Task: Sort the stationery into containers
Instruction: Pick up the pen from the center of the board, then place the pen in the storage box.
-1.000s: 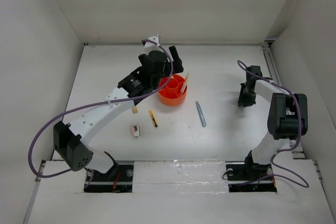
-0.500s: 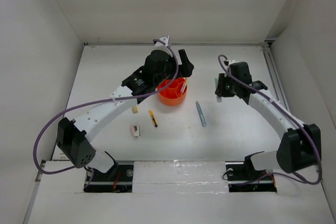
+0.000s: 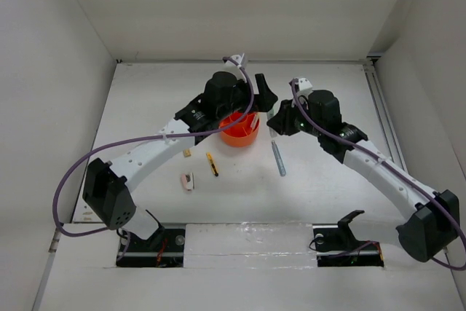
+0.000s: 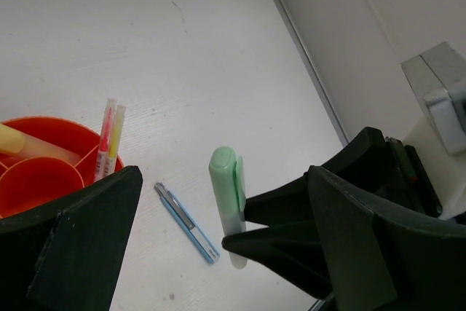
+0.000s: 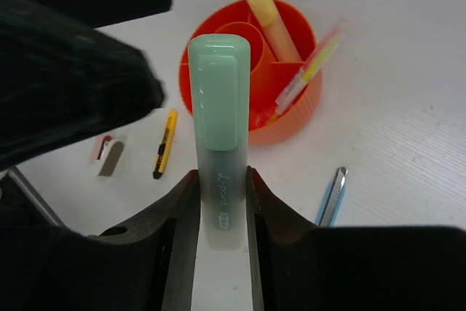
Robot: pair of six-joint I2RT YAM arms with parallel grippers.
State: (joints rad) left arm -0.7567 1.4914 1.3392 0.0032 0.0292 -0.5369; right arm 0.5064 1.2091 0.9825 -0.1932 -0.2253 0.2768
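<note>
Arms have come together: the right claw (image 5: 218, 183), squeezing the green highlighter (image 5: 218, 100), has swung over, so the orange tub (image 5: 295, 125) sits just ahead. The left claw (image 3: 261, 98) hangs wide open beside it. Dropping in looks next.

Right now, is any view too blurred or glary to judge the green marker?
Right wrist: marker crisp, its print visible; left claw a blurred black mass. Left wrist: marker sharp, own fingers dark and soft. Top: even light, faint shadows, slight glare on the front tape.
</note>
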